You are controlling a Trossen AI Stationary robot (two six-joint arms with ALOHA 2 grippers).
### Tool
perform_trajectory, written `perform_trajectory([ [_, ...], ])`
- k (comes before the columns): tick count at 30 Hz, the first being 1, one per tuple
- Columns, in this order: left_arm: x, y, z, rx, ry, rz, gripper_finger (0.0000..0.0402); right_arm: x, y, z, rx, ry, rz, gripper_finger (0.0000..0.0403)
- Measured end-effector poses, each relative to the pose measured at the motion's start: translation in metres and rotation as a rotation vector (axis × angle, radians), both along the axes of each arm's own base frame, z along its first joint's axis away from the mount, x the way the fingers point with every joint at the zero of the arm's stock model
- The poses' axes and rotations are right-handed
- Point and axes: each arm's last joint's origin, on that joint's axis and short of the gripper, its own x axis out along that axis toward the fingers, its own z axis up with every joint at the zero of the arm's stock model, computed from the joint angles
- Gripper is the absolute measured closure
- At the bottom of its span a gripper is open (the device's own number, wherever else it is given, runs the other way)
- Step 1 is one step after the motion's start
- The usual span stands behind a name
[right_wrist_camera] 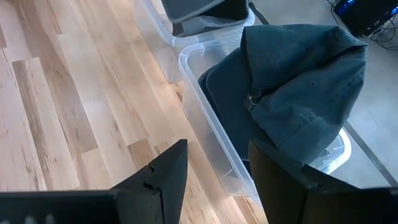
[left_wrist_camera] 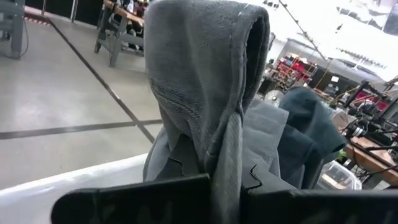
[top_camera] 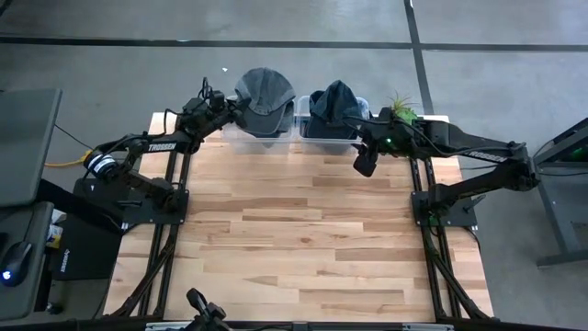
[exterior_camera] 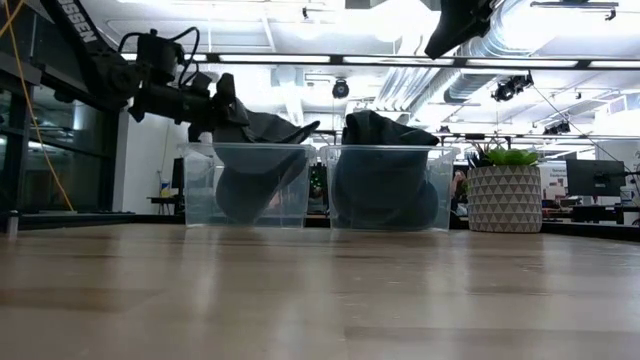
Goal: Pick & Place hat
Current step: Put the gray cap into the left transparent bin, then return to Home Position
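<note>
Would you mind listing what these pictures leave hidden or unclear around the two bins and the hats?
- Left bin contents: the grey hat covers it from above; the frosted wall blurs them in the low view.
- Left gripper fingertips: buried in the grey hat's fabric, left wrist view.
- Right bin floor: the blue hat hides it, right wrist view.
- Right gripper in the low view: cut off by the top edge.

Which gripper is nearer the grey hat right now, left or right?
Left. The left gripper is shut on the grey hat, at the left clear bin. The right gripper hangs open over the table beside the other bin, which holds the blue hat.
</note>
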Motion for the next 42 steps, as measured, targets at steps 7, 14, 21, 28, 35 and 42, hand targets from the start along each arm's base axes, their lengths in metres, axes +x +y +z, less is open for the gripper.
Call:
perform_trajectory([
  [7,0.001,0.001,-0.004,-0.009,0.027,-0.003,0.0401,0.0,0.0,0.0,0.0,0.0,-0.001,0.0236],
  [14,0.0,0.001,-0.011,-0.053,0.093,-0.002,0.0401,0.0,0.0,0.0,0.004,-0.004,-0.006,0.0236],
  [21,0.001,0.0,-0.014,-0.027,0.148,-0.024,0.0355,0.0,0.0,0.0,0.017,-0.008,-0.002,0.0237],
  [28,0.0,0.001,-0.014,-0.019,0.165,0.017,0.0255,0.0,0.0,0.0,0.024,-0.011,0.001,0.0237],
  [35,-0.003,-0.002,-0.005,0.043,0.174,0.028,0.0187,0.001,0.001,0.0,0.042,-0.014,0.019,0.0236],
  [42,-0.012,-0.013,0.011,0.102,0.23,0.058,0.0174,0.001,0.001,0.0,0.042,-0.014,0.02,0.0236],
])
